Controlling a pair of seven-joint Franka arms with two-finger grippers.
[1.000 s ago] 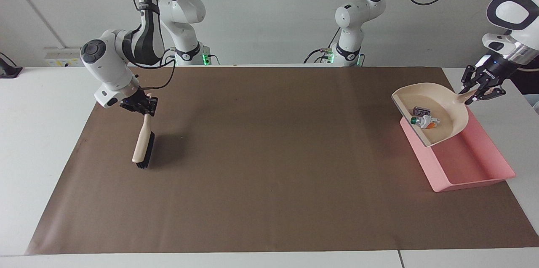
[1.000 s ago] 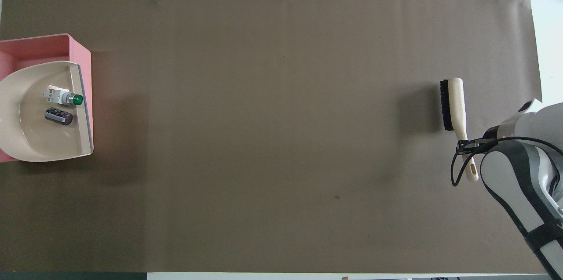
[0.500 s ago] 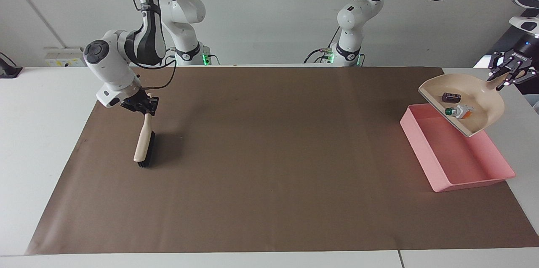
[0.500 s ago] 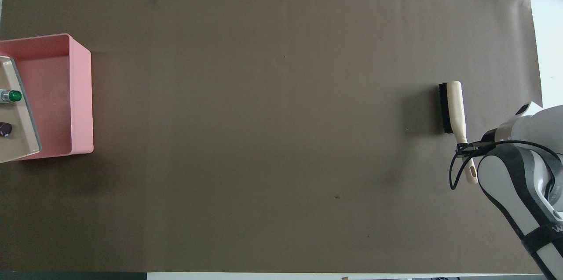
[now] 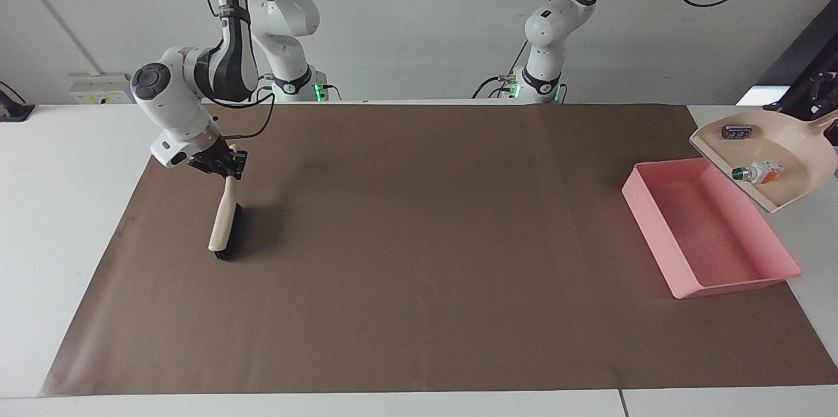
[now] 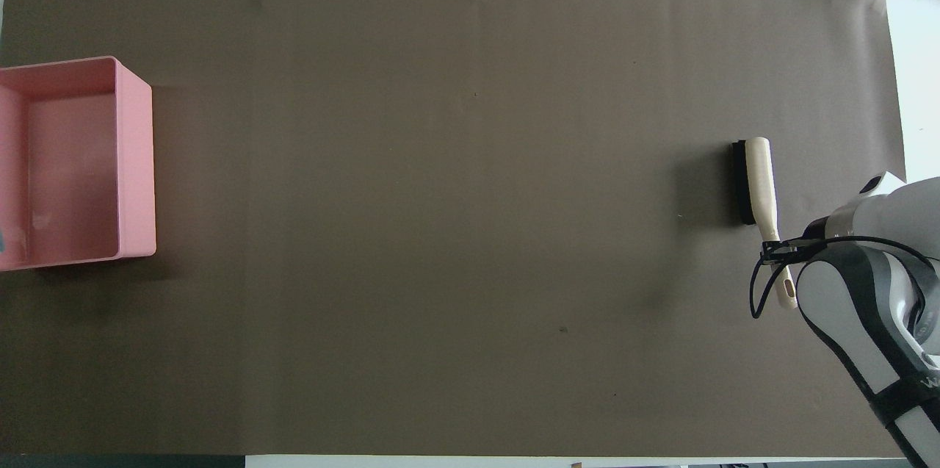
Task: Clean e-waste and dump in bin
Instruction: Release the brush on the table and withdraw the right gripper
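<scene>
though blurred, label [image 5: 737,131] on black scrap [image 5: 728,133]

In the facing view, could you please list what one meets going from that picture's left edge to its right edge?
Right gripper shut on the brush handle, brush head resting on the brown paper → pink bin → raised dustpan carrying the black scrap and the green-tipped scrap.

White table [image 5: 65,207], brown mat [image 5: 419,240], plain grey wall [image 5: 419,24].
</scene>
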